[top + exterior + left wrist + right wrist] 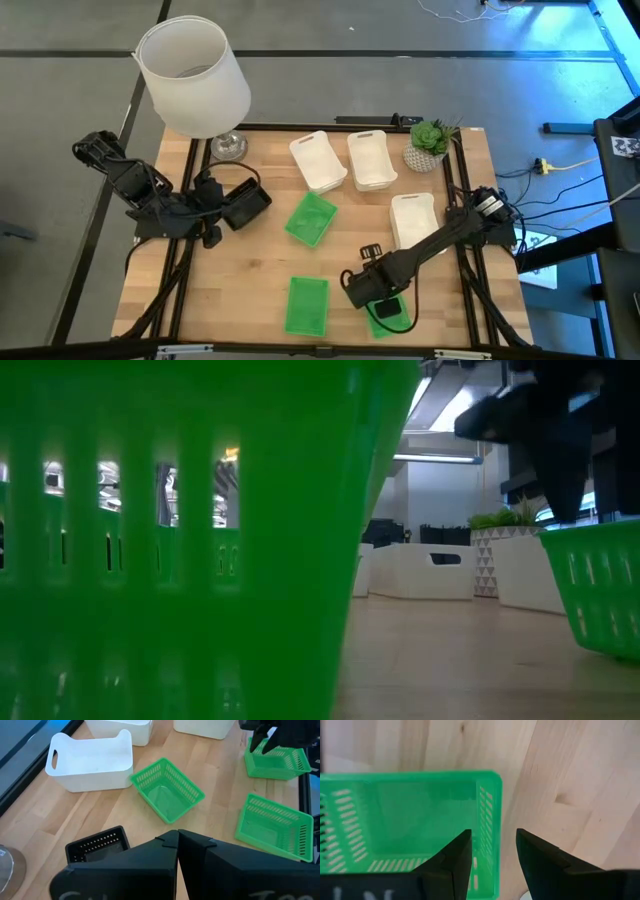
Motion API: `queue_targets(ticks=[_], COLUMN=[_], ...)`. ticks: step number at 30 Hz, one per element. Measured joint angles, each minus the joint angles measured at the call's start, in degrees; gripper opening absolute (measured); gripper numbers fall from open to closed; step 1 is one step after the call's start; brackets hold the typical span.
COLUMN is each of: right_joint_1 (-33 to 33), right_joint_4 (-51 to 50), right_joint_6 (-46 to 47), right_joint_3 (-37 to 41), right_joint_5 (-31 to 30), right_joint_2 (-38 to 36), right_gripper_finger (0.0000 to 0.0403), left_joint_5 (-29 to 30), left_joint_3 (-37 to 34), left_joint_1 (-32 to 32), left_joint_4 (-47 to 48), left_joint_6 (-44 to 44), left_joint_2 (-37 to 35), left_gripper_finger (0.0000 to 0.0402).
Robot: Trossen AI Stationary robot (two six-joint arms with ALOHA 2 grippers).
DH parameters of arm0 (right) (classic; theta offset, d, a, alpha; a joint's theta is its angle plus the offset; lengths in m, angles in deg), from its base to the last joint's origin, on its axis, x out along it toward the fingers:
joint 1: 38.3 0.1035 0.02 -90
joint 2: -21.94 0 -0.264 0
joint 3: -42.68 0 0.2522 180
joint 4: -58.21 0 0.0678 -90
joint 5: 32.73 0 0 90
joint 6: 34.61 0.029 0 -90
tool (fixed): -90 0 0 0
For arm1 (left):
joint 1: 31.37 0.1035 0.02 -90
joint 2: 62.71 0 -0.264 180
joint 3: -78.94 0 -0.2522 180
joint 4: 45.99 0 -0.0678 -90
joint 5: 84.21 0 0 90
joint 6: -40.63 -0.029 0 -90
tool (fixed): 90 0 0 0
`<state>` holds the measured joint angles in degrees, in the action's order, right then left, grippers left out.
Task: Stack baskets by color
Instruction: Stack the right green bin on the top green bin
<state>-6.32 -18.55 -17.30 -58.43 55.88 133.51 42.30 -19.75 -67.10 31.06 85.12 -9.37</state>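
Three green baskets lie on the wooden table: one near the middle (310, 218), one at the near edge (306, 305), and one at the near right (390, 318). My right gripper (492, 840) hangs open over the near right one, pointing down. Both fingers are still above its rim, one on each side of its side wall (490, 810), and no touch shows. Three white baskets stand farther back (318, 160) (372, 158) (413, 220). My left gripper (177, 840) is shut, raised at the table's left. A black basket (97, 845) lies just beside it on the table.
A big white lampshade (195, 75) on a glass foot stands at the far left corner. A small potted plant (430, 145) is at the far right. Bare wood lies open at the near left. In the low view one green basket (200, 540) fills the left half.
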Motion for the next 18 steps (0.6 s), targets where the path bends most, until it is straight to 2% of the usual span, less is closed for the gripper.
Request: queue_targets(ticks=[11, 18], right_joint_1=[-0.13, -1.84], right_joint_4=[10.30, 14.88], right_joint_6=[2.03, 3.14], right_joint_3=[8.27, 8.97], right_joint_5=[-0.22, -0.48], right_joint_2=[0.09, 0.09], right_gripper_finger=[0.0150, 0.0093], left_joint_5=[0.02, 0.02], left_joint_3=[-0.02, -0.01], left_joint_1=[0.00, 0.00], left_joint_4=[0.01, -0.01], left_joint_6=[0.09, 0.42], left_joint_2=[0.00, 0.00], left_gripper_finger=[0.0000, 0.0000])
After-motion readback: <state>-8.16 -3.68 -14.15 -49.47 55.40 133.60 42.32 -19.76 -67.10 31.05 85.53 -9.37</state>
